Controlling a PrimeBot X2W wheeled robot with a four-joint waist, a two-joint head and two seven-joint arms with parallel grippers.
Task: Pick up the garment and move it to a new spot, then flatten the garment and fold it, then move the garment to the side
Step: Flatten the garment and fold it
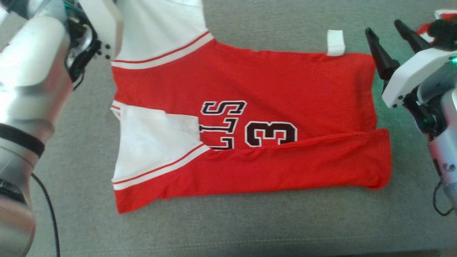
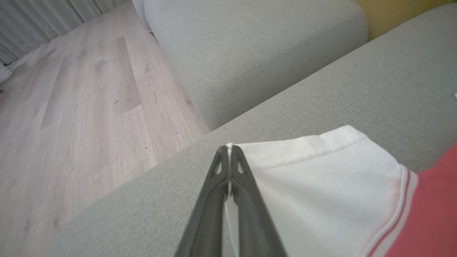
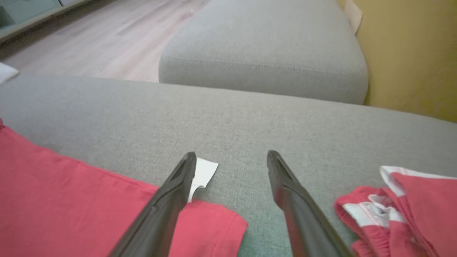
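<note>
Jersey flat on the sofa, left pincer clamped on its sleeve

The jersey (image 1: 250, 117) lies mid-sofa (image 1: 250, 221), its near edge folded over. The left pincer (image 2: 229, 148) is closed tight on the white sleeve (image 2: 321, 185) hem at far left. The right pincer (image 3: 232, 155) gapes wide and empty over the far right corner, beside a white tag (image 3: 203, 173). The right wrist view adds a crumpled red garment (image 3: 400, 210) further right. The left wrist view adds wood floor (image 2: 89, 107) past the sofa.

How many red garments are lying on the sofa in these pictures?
2. A jersey lies spread in the middle; a crumpled garment lies beside the right gripper. Others may be outside view.
</note>
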